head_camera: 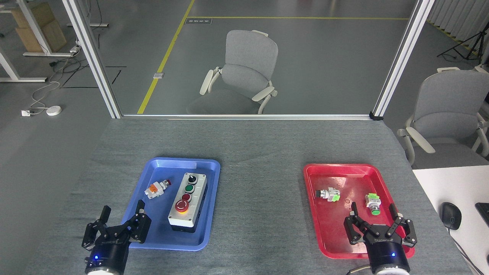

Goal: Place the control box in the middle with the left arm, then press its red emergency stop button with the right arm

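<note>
Both grippers, left gripper and right gripper, stand spread and empty; lifting the control box risks snagging the blue tray rim.

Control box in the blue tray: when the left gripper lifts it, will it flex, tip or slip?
The control box looks like a rigid moulded housing, so probably no flex. It is long with a flat black base, so it should sit stable, though gripped near one end it might tilt. Its smooth grey sides could be somewhat slippery. The left gripper is open and apart from it.
</note>
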Controlling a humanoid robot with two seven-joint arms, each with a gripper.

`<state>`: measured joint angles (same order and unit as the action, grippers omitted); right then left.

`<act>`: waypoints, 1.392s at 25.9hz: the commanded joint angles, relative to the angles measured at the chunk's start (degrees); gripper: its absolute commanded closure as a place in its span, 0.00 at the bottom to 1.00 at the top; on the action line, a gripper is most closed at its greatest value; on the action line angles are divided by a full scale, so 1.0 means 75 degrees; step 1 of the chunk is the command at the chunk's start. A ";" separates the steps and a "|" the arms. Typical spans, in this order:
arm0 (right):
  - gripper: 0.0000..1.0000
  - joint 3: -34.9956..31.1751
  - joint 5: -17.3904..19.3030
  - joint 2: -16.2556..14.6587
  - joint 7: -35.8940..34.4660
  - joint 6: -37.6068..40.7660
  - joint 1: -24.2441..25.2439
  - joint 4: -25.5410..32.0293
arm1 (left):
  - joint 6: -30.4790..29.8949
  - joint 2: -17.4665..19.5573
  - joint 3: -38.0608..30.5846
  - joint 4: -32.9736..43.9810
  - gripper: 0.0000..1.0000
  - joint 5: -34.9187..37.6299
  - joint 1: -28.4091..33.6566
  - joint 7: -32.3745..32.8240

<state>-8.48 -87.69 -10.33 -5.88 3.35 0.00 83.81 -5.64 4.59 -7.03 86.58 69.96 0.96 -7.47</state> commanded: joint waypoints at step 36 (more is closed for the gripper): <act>0.01 0.0006 0.1333 -0.0076 -0.0095 0.0432 -0.0036 0.0157 | -0.0009 0.0502 0.0000 0.0011 0.02 0.0070 0.0071 -0.0023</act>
<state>-8.56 -77.75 -10.85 -6.77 6.77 -0.34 84.94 -5.81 7.75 -7.04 86.62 70.45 1.42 -7.64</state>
